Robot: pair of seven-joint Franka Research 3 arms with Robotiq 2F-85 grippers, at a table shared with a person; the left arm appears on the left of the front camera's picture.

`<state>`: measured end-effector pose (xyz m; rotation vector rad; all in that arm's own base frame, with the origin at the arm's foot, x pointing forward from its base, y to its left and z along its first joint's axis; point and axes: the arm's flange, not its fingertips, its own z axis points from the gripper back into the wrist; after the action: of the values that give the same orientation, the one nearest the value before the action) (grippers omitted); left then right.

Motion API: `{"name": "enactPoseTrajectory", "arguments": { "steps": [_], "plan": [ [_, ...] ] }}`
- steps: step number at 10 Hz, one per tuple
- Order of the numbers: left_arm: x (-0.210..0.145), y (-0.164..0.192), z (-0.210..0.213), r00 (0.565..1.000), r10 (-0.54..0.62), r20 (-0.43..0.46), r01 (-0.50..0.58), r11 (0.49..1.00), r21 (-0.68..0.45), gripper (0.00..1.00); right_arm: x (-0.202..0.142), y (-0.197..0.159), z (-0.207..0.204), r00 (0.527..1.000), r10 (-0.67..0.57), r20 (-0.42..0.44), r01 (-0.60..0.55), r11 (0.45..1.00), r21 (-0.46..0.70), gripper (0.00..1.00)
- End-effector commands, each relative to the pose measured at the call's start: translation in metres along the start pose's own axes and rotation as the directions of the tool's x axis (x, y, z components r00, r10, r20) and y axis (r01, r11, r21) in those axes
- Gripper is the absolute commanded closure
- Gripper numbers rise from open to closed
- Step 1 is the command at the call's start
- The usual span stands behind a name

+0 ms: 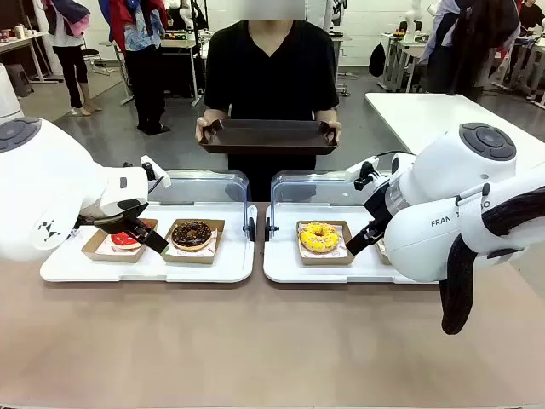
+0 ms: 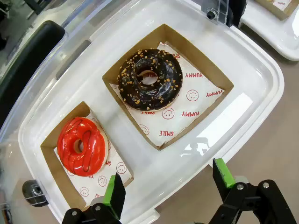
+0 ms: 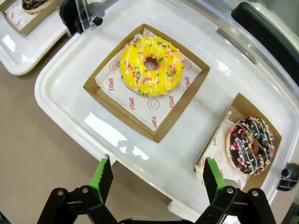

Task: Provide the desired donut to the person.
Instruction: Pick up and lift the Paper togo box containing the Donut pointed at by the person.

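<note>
The person (image 1: pixel 271 72) in a black shirt stands across the table holding a dark brown tray (image 1: pixel 268 136). On the left white tray (image 1: pixel 145 264) sit a red glazed donut (image 2: pixel 81 145) and a chocolate nut donut (image 2: pixel 149 79), each in a brown paper box. The right white tray (image 1: pixel 285 268) carries a yellow sprinkled donut (image 3: pixel 151 65) and a chocolate sprinkled donut (image 3: pixel 251 144). My left gripper (image 2: pixel 168 186) hovers open above the left tray's near edge. My right gripper (image 3: pixel 156 175) hangs open above the right tray's near edge. Neither holds anything.
Both white trays have clear lids (image 1: pixel 311 183) standing open behind them, hinged at black posts (image 1: pixel 251 228) between the trays. The brown tabletop (image 1: pixel 255 341) stretches toward me. Bystanders and other tables stand far behind the person.
</note>
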<state>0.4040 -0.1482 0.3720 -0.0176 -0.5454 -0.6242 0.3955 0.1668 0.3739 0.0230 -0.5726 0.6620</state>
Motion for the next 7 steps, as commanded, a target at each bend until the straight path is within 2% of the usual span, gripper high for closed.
{"name": "enactPoseTrajectory", "arguments": {
  "steps": [1,3,4,5,6,7],
  "plan": [
    [0.0,0.0,0.0,1.0,0.0,0.0,0.0,1.0,0.0,0.0,0.0,0.0,0.0,1.0,0.0,0.0,0.0,1.0,0.0,0.0],
    [0.003,0.0,0.002,1.0,0.023,0.006,-0.023,1.0,-0.014,0.0,0.0,0.0,0.0,1.0,0.0,0.0,0.0,1.0,0.0,0.0],
    [0.011,-0.001,0.012,0.995,0.078,0.062,-0.074,0.996,-0.055,0.0,0.0,0.0,0.0,1.0,0.0,0.0,0.0,1.0,0.0,0.0],
    [0.024,-0.005,0.027,0.976,0.187,0.115,-0.168,0.973,-0.159,0.0,0.0,0.0,0.0,1.0,0.0,0.0,0.0,1.0,0.0,0.0],
    [0.004,-0.001,0.003,0.999,0.031,0.015,-0.031,0.999,-0.01,0.0,0.0,0.0,0.0,1.0,0.0,0.0,0.0,1.0,0.0,0.0],
    [0.004,-0.001,0.003,0.999,0.031,0.015,-0.031,0.999,-0.01,0.0,0.0,0.0,0.0,1.0,0.0,0.0,0.0,1.0,0.0,0.0]
  ]
}}
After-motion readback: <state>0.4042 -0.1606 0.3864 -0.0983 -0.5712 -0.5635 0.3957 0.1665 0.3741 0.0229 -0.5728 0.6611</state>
